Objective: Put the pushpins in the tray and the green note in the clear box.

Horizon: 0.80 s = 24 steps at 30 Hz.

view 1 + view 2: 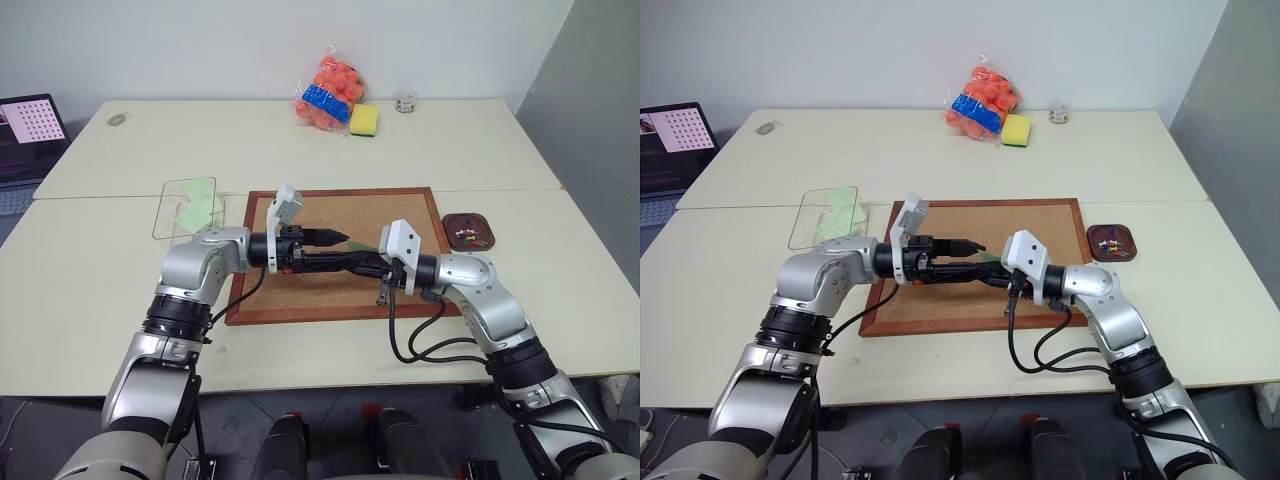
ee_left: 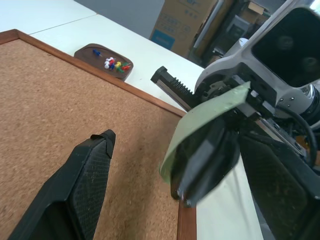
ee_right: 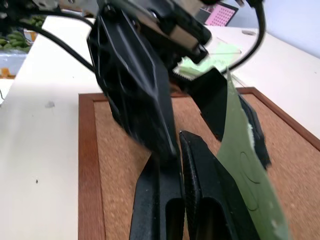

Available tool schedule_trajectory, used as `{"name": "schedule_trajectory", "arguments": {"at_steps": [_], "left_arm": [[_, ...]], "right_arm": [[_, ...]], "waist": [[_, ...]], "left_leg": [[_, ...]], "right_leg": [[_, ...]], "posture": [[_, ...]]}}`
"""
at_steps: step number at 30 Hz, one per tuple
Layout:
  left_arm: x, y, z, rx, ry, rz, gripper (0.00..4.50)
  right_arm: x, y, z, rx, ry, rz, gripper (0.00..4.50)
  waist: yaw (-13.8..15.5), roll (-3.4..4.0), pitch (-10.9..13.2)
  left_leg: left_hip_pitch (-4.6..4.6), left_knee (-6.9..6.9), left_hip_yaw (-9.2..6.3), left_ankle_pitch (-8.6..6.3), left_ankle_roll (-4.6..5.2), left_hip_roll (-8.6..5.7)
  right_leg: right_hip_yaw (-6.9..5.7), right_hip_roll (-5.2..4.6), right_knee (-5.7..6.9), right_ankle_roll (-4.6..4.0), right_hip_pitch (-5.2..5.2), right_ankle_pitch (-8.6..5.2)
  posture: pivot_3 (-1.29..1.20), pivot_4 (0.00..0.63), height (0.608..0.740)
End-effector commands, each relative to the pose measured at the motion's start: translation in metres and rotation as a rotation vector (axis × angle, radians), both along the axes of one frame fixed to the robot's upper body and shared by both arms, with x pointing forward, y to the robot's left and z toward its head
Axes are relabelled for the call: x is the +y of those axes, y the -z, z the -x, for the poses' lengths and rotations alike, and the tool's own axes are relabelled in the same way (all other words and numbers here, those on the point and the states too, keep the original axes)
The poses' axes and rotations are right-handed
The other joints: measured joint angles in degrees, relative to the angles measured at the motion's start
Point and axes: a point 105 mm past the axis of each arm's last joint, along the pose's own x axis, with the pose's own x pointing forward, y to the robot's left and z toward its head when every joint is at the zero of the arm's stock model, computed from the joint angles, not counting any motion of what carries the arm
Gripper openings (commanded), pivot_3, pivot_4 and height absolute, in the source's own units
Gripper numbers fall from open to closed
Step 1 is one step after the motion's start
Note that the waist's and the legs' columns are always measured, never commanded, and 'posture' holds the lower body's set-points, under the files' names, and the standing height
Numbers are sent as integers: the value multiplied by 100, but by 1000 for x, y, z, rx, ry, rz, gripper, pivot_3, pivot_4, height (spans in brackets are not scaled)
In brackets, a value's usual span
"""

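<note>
Green note (image 2: 210, 117) pinched in the clenched right jaws (image 1: 992, 276), held above the corkboard (image 1: 340, 215) near the middle of the bench (image 1: 300, 140). Left jaws (image 2: 165, 165) spread wide, one finger on each side of the note, not touching it. Pushpins (image 2: 114, 64) lying in the tray (image 1: 470, 229) near the right edge. Clear box (image 1: 188, 207) left of the corkboard.
</note>
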Motion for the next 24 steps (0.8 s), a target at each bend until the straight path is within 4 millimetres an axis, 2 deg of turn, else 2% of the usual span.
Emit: {"name": "schedule_trajectory", "arguments": {"at_steps": [1, 10, 13, 24], "left_arm": [[-8, -16, 0, -61, 31, 26, 4092], [-9, -25, -5, -49, 23, 61, 4092], [-8, -23, -5, -55, 21, 53, 3626], [-8, -22, -3, -56, 33, 52, 1491]], "right_arm": [[8, -11, 9, -19, -42, -39, 0], [9, -12, 10, -8, -46, -46, 0], [9, -12, 10, -10, -43, -48, 0], [7, -14, 6, -18, -35, -46, 0]], "waist": [[-1, 0, 0], [-5, 0, 0], [-5, 0, 0], [-5, 0, 0]], "left_leg": [[0, 0, 0, 0, 0, 0], [1, 0, 0, 0, 0, 0], [1, 0, 0, 0, 0, 0], [1, 0, 0, 0, 0, 0]], "right_leg": [[0, 0, 0, 0, 0, 0], [0, 0, 1, 0, 0, 0], [0, 0, 1, 0, 0, 0], [0, 0, 1, 0, 0, 0]], "posture": [[0, 150, 740], [0, 150, 740], [0, 150, 740], [0, 150, 740]]}}
